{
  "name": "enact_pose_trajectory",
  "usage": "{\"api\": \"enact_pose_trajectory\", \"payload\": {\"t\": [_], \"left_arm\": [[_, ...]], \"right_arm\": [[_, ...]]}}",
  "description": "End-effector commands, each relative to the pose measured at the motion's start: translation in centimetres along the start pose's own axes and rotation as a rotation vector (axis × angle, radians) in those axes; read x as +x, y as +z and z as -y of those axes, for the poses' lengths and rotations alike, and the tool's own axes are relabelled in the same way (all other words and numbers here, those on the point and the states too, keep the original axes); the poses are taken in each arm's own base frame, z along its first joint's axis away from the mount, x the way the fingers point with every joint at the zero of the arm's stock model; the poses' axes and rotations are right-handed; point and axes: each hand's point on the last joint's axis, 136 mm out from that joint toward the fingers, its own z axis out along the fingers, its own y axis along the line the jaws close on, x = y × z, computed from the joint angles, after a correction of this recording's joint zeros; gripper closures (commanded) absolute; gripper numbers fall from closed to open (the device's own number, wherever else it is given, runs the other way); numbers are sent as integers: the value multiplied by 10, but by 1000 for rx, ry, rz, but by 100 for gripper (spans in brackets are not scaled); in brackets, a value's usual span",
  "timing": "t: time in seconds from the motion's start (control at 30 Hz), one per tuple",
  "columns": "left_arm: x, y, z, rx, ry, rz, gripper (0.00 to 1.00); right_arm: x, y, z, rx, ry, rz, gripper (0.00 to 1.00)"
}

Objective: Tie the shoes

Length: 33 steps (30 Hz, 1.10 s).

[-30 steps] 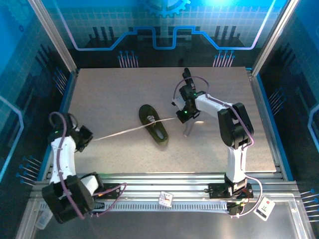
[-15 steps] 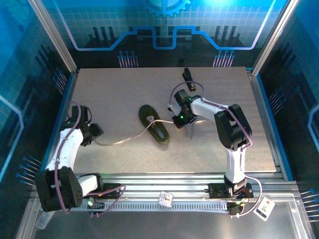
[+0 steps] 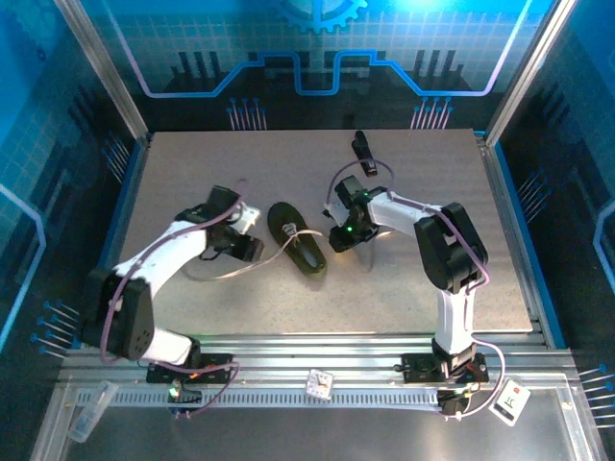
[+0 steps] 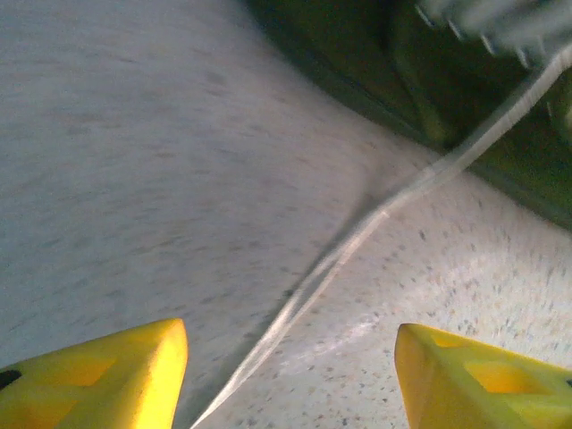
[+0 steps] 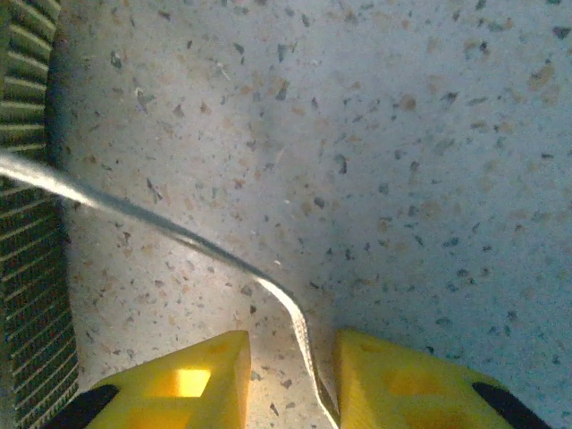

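The shoe [image 3: 296, 242] lies flat in the middle of the counter [image 3: 432, 288], between the arms. It looks light and would likely slide if tugged. Its laces [image 4: 340, 256] are thin, limp and slippery, best pinched near their free ends. The left end effector [image 4: 290, 366] stands spread wide astride one of them. The right end effector [image 5: 292, 384] is slightly parted, with another running loose through the gap.
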Motion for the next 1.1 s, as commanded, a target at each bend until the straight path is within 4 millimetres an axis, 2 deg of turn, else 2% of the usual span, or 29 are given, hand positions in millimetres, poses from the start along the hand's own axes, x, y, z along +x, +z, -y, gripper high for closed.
{"api": "enact_pose_trajectory", "payload": {"t": [0.0,0.17,0.4,0.43,0.53,0.6,0.63,0.73,0.8,0.93,1.07], "left_arm": [[-9,17,8,18,175,-15,37],[-6,37,6,32,223,-42,36],[16,61,7,34,263,-167,36],[18,63,7,28,275,-177,40],[19,64,4,14,288,-183,40],[22,65,2,6,284,-205,51],[23,64,1,1,277,-215,63],[22,58,-1,-21,258,-205,91],[17,48,2,-23,252,-157,100],[-7,11,12,-6,245,14,100],[-26,-22,32,59,247,170,100]], "right_arm": [[26,-3,-3,5,27,-69,68],[32,-9,-7,-13,31,-65,67],[36,-8,-7,-12,31,-70,67],[36,-8,-8,-14,36,-68,67],[35,-8,-11,-37,47,-55,66],[34,-8,-15,-53,51,-51,66],[33,-9,-16,-59,52,-48,66],[33,-9,-24,-78,48,-44,66],[34,-8,-31,-100,41,-44,66],[39,-4,-51,-144,32,-38,69],[45,-1,-70,-192,42,-26,71]]}}
